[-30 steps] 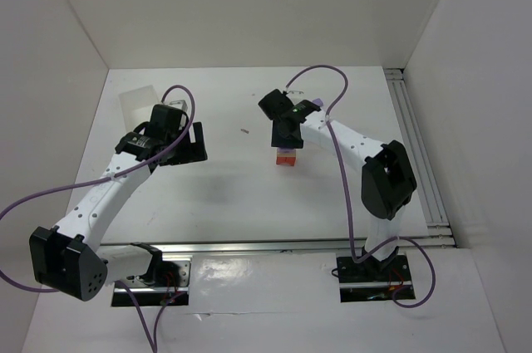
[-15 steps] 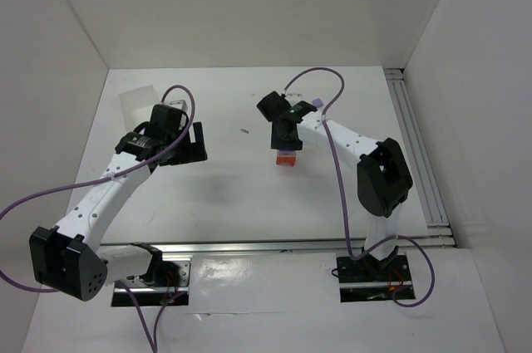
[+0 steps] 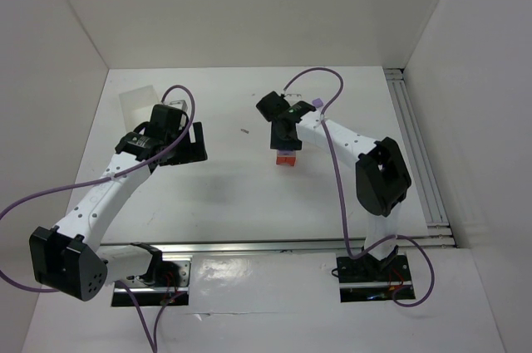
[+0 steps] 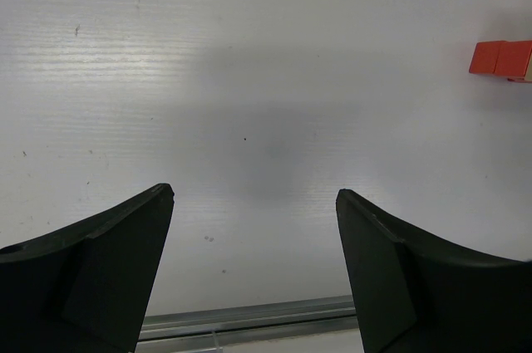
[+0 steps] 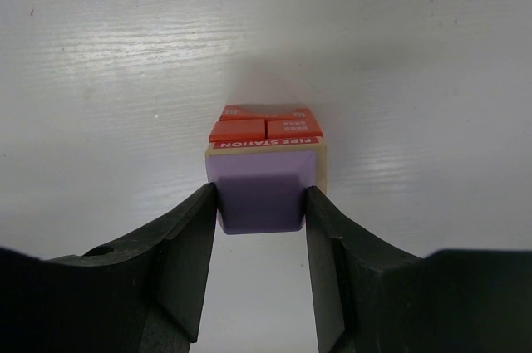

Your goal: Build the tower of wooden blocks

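1. Your right gripper (image 5: 261, 208) is clenched on the lilac block (image 5: 260, 191), with one finger pressed flat to each side face.
2. It hangs right over the tower (image 3: 286, 159), which stands mid-table, a bit right of centre.
3. Under the lilac block you see a tan block (image 5: 322, 162) edge, then red-orange blocks (image 5: 264, 129) with a "FIRE STATION" label (image 5: 264, 144). Can't tell if the lilac block is seated or just above.
4. Your left gripper (image 4: 253, 203) is spread wide, holding nothing, over the bare table (image 4: 249, 79) and well apart from the tower.
5. Risk: if you let go before it is seated, the block drops, bounces and slides off.
6. Risk: a tan sliver shows on one side only, so the lilac block looks a bit off-centre. Overhang could tip it once freed.
7. Risk: if the fingers part unevenly, or you pull back low, a finger drags the block and the whole stack goes. The blocks look tiny and light.
8. Risk: if you press down too hard, the lower blocks skid or twist out of line.
9. Lift straight up after release. Leave the left arm parked away from the stack.
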`<control>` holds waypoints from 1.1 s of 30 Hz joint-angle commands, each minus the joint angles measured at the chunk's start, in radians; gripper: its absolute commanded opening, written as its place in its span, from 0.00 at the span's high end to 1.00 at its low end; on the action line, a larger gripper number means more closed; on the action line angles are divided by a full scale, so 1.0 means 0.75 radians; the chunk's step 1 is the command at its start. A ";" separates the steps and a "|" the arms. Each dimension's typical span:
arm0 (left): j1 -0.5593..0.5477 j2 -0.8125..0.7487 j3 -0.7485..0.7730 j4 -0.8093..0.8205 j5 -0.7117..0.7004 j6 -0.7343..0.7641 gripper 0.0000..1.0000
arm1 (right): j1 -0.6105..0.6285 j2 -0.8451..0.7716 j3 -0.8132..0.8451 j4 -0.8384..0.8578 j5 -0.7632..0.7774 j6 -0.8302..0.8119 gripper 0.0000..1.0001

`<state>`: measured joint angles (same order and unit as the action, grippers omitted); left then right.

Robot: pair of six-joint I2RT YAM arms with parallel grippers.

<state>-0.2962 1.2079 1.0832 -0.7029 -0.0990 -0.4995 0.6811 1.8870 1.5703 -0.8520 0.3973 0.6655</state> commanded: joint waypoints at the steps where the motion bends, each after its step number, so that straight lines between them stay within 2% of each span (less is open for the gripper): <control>1: -0.004 -0.021 0.016 0.017 0.017 0.005 0.08 | 0.014 0.016 0.058 -0.011 0.029 0.017 0.50; 26: -0.004 -0.021 0.016 0.029 0.030 0.005 0.08 | 0.014 0.016 0.070 -0.024 0.053 0.017 0.50; 31: -0.004 -0.021 0.016 0.029 0.030 0.005 0.08 | 0.014 0.016 0.082 -0.036 0.053 0.017 0.40; 33: -0.004 -0.021 0.016 0.029 0.030 0.005 0.08 | 0.014 0.016 0.082 -0.036 0.053 0.017 0.34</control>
<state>-0.2962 1.2079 1.0832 -0.7021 -0.0895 -0.4995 0.6811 1.8889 1.5772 -0.8566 0.4076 0.6659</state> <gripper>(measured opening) 0.921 0.646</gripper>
